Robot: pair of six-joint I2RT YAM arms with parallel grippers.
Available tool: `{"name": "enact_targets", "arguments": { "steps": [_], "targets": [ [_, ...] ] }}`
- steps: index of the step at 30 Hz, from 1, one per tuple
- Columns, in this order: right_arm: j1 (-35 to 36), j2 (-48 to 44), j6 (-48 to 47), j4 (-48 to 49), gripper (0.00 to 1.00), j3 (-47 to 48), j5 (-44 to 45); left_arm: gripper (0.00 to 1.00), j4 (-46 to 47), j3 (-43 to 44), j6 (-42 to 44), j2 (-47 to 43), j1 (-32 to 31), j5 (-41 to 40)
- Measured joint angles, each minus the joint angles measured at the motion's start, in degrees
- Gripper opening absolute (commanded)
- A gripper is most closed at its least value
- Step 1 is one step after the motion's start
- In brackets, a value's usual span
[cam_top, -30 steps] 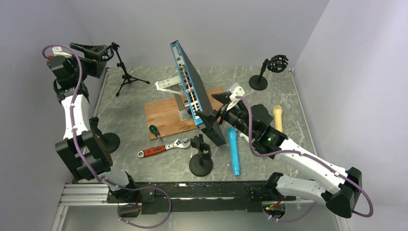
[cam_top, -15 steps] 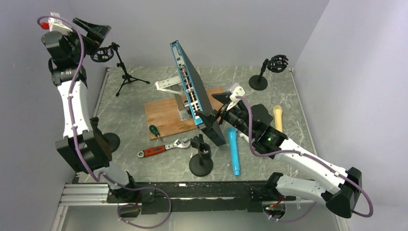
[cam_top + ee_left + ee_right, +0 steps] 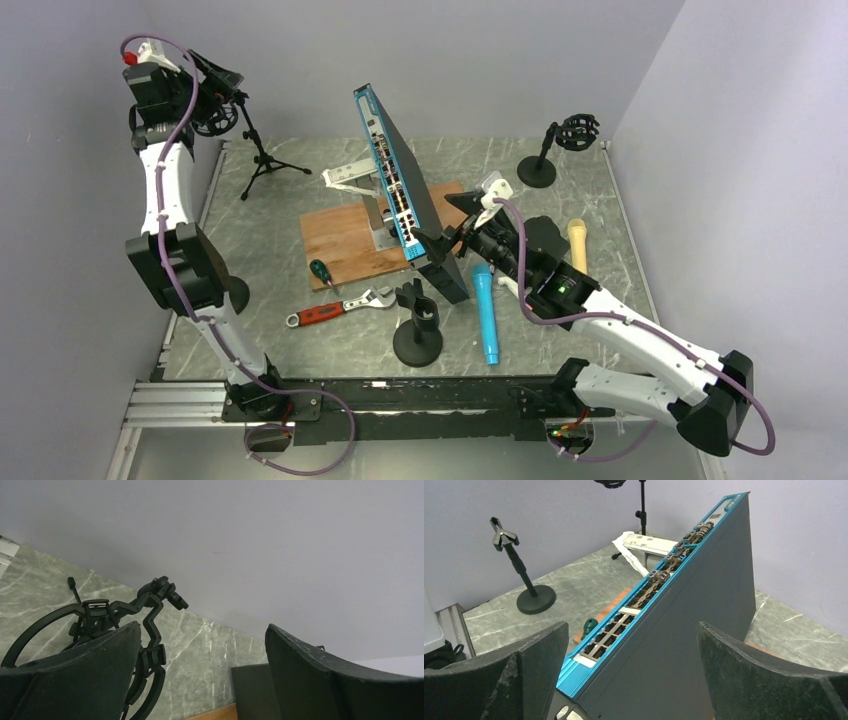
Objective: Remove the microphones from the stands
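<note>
A blue microphone [image 3: 486,316] and a cream microphone [image 3: 578,245] lie flat on the table, neither in a stand. A black tripod stand [image 3: 262,152] at the back left carries an empty ring mount [image 3: 90,622]. My left gripper [image 3: 222,84] hovers open right at that mount, whose ring sits partly behind the left finger [image 3: 75,680] in the left wrist view. My right gripper [image 3: 455,228] stands open around the lower corner of the tilted blue network switch [image 3: 684,605], holding nothing.
A round-base stand [image 3: 418,336] stands near the front, another with a ring mount [image 3: 540,165] at the back right, and a clip stand [image 3: 519,575] to the left. A wooden board [image 3: 345,240], wrench [image 3: 335,310] and green-handled screwdriver [image 3: 320,272] lie mid-table.
My left arm has straightened upward and swung its open gripper up and right to the tripod's ring mount. The right arm has stayed almost still.
</note>
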Motion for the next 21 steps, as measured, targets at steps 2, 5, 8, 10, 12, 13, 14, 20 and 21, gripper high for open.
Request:
{"name": "enact_targets", "arguments": {
  "steps": [2,5,8,10,12,13,14,20,21],
  "targets": [
    [-0.15,0.33,0.0,0.02,1.0,0.0,-0.02,0.97,-0.7,0.72,1.31,-0.11,-0.59,-0.92],
    [-0.37,0.92,0.0,0.0,1.0,0.0,-0.2,0.98,-3.98,3.54,2.99,0.63,-1.31,-2.45],
    [-0.63,1.18,0.02,-0.04,1.0,0.0,-0.26,0.98,-7.13,8.33,4.13,2.4,-1.99,-3.06],
    [-0.96,1.18,0.17,0.02,1.0,0.0,-0.31,0.98,-7.96,10.91,4.72,3.26,-2.47,-3.06],
    [-1.22,1.2,0.46,0.02,1.0,0.0,-0.44,0.98,-8.13,13.29,5.16,3.89,-3.08,-2.99],
    [-1.33,1.22,0.55,0.02,1.0,0.0,-0.46,0.98,-8.04,13.73,5.18,3.96,-3.32,-2.95],
    [-1.42,1.22,0.68,0.02,1.0,0.0,-0.48,0.98,-7.74,14.05,5.14,3.96,-3.54,-2.95],
    [-1.86,1.22,0.98,-0.02,1.0,-0.02,-0.55,0.98,-5.79,15.1,5.07,6.12,-4.15,-3.28],
    [-1.99,1.22,0.98,-0.04,1.0,-0.04,-0.61,0.98,-5.6,15.13,5.07,7.19,-4.15,-3.56]
  ]
}}
